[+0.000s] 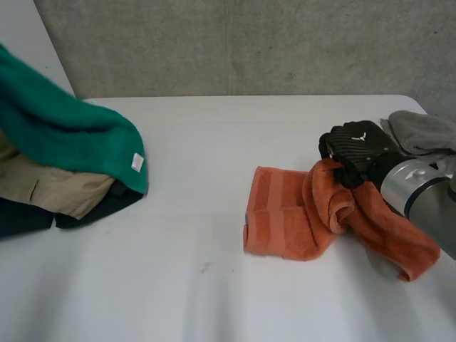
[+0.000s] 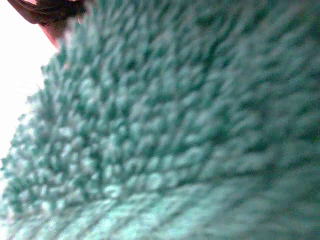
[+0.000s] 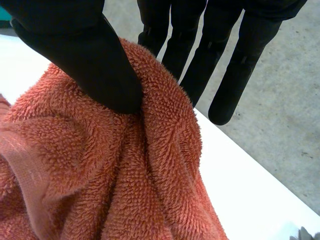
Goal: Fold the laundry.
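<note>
White table (image 1: 206, 235), grey concrete wall (image 1: 249, 43) behind. Orange terry towel (image 1: 285, 214), part-folded, lay at my right; my right hand (image 1: 356, 146) pinched its raised fold between thumb and straight fingers (image 3: 235, 65). Fluffy green towel (image 1: 64, 128) covered my left hand (image 2: 45, 10); its grip I could not tell.

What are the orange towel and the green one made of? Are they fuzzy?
The orange folded terry towel looks like soft, matte cotton terry: it is covered in tiny loops, with a flatter woven band near one edge. The thick green terry towel shows the same loopy pile and has a small white label. Cotton is only a guess.
</note>
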### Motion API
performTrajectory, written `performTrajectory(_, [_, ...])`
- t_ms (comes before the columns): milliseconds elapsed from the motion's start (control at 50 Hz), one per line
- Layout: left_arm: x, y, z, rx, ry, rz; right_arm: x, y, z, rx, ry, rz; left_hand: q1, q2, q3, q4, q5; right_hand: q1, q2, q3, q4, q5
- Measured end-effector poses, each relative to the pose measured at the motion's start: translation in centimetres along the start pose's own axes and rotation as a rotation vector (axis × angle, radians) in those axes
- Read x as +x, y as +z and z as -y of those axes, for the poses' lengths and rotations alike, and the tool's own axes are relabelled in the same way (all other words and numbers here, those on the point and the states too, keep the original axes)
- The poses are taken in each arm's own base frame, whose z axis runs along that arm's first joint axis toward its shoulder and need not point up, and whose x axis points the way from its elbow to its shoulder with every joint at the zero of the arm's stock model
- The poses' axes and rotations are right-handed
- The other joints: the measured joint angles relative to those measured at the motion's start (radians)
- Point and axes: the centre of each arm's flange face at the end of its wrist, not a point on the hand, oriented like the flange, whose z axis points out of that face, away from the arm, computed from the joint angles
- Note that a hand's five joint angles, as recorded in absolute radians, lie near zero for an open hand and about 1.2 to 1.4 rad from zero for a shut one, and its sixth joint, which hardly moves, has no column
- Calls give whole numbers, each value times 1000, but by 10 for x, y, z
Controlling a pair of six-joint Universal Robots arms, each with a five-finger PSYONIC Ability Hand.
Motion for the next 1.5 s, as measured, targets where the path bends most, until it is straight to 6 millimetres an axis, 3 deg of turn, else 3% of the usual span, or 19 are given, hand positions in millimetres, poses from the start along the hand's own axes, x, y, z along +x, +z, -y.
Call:
performTrajectory(100, [17,-17,-23,-59,-4,-87,-5,-1,1,1,-8,14,-776,-712,-695,-715,-676,0,0,0,0,0])
performTrajectory(140, [30,-34,-25,-83,-20,-175,-8,-1,4,7,-18,23,-884,-864,-867,-884,-832,0,0,0,0,0])
performTrajectory(180, [32,-39,-24,-88,-24,-196,-9,-1,4,9,-20,25,-884,-876,-884,-898,-843,0,0,0,0,0])
performTrajectory(340, [44,-105,20,-148,-173,-359,-30,0,30,85,-68,83,-884,-882,-889,-906,-844,0,0,0,0,0])
performTrajectory(440, [48,-143,39,-207,-293,-434,-54,-4,57,174,-106,143,-884,-882,-889,-906,-844,0,0,0,0,0])
performTrajectory(580, [72,-213,53,-345,-442,-628,-93,-10,83,265,-132,246,-884,-882,-889,-906,-844,-4,-11,-14,-14,-12])
performTrajectory(600, [76,-222,53,-362,-454,-652,-98,-10,83,265,-132,262,-884,-882,-889,-906,-844,-6,-78,-84,-91,-74])
performTrajectory(660, [87,-247,54,-417,-482,-715,-113,-9,75,222,-129,314,-884,-882,-889,-906,-844,-426,-529,-529,-538,-526])
performTrajectory(720, [93,-259,53,-449,-486,-730,-117,-7,59,132,-127,345,-884,-882,-889,-906,-844,-827,-911,-919,-922,-905])
performTrajectory(780, [95,-263,52,-464,-484,-717,-109,-6,48,43,-117,348,-884,-882,-889,-906,-844,-859,-958,-980,-990,-957])
performTrajectory(880, [96,-262,51,-477,-477,-701,-73,0,43,-37,-45,280,-884,-882,-889,-906,-844,-859,-958,-980,-990,-957])
performTrajectory(1000, [104,-269,51,-504,-469,-751,-9,4,42,-66,99,129,-884,-882,-889,-906,-844,-859,-958,-980,-990,-957])
performTrajectory(1080, [113,-278,50,-536,-456,-805,7,8,30,-100,94,117,-884,-882,-889,-906,-844,-859,-958,-980,-990,-957])
performTrajectory(1160, [123,-288,46,-597,-433,-855,2,15,15,-151,28,160,-884,-882,-889,-906,-844,-859,-958,-980,-990,-957])
performTrajectory(1320, [145,-311,31,-758,-351,-943,-30,32,-14,-241,-55,271,-884,-882,-889,-905,-844,-852,-948,-969,-980,-947])
performTrajectory(1400, [157,-315,25,-788,-325,-957,-46,42,-27,-261,-53,295,-879,-879,-886,-901,-844,-661,-742,-761,-775,-745])
performTrajectory(1440, [165,-315,24,-787,-320,-959,-50,47,-32,-261,-51,292,-645,-679,-690,-710,-666,-457,-547,-573,-587,-562])
performTrajectory(1480, [173,-313,23,-777,-320,-960,-54,55,-38,-252,-50,273,-249,-337,-351,-355,-320,-242,-290,-321,-335,-319])
performTrajectory(1500, [175,-313,23,-771,-321,-960,-54,57,-39,-247,-51,267,-249,-337,-351,-355,-320,-140,-183,-217,-228,-232])
